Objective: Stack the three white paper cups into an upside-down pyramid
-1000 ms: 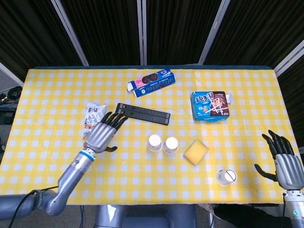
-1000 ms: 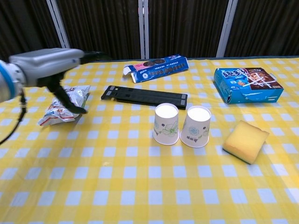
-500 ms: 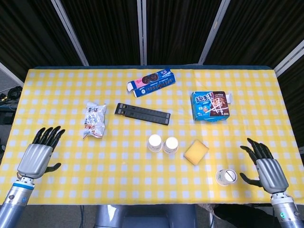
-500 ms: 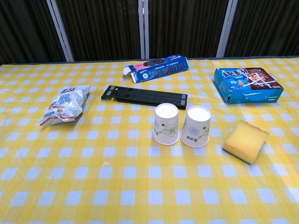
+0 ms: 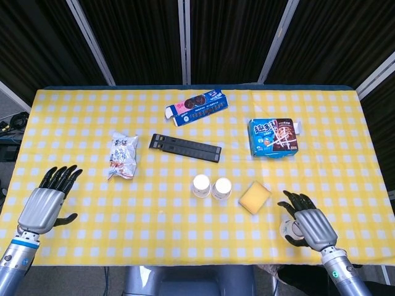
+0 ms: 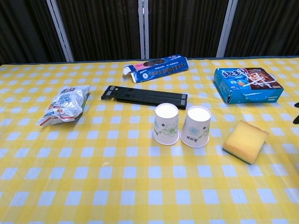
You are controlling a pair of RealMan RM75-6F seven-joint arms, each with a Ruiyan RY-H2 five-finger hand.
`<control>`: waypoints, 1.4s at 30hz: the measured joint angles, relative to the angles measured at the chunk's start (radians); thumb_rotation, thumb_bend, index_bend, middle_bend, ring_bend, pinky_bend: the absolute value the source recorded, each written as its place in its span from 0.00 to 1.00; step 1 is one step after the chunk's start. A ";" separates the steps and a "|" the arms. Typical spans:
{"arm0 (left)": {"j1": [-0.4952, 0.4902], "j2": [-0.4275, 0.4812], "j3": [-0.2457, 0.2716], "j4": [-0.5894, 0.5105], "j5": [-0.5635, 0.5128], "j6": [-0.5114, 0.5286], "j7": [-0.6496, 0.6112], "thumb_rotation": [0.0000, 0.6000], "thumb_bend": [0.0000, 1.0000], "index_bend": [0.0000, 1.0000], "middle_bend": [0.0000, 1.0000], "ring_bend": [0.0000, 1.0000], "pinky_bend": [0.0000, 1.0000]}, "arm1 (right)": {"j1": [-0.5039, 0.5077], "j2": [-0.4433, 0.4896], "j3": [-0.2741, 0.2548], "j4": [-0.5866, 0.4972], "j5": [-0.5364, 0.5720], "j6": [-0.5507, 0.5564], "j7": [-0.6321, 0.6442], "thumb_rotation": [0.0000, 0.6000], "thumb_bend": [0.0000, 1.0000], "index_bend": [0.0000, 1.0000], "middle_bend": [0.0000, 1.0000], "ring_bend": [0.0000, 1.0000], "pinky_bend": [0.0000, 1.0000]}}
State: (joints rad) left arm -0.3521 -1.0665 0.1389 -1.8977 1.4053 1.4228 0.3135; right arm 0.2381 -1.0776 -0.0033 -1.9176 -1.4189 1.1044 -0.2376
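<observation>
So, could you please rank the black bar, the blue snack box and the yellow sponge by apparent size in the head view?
1. black bar, longest by far
2. blue snack box
3. yellow sponge, smallest

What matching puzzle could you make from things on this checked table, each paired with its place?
Things:
1. sponge
2. snack bag
3. cookie box
4. third cup

Places:
A. far side of the table, beyond the black bar
B. under the right hand
C. just right of the two upside-down cups
D. left of the black bar

Pairs: 1-C, 2-D, 3-A, 4-B
</observation>
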 measured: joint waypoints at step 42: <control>0.050 -0.002 -0.064 -0.006 0.045 -0.071 0.024 1.00 0.15 0.00 0.00 0.00 0.00 | 0.010 -0.023 -0.030 0.087 0.117 -0.015 -0.001 1.00 0.25 0.49 0.13 0.00 0.01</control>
State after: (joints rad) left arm -0.3024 -1.0681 0.0752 -1.9042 1.4498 1.3519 0.3375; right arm 0.2481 -1.1005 -0.0330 -1.8301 -1.3016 1.0898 -0.2385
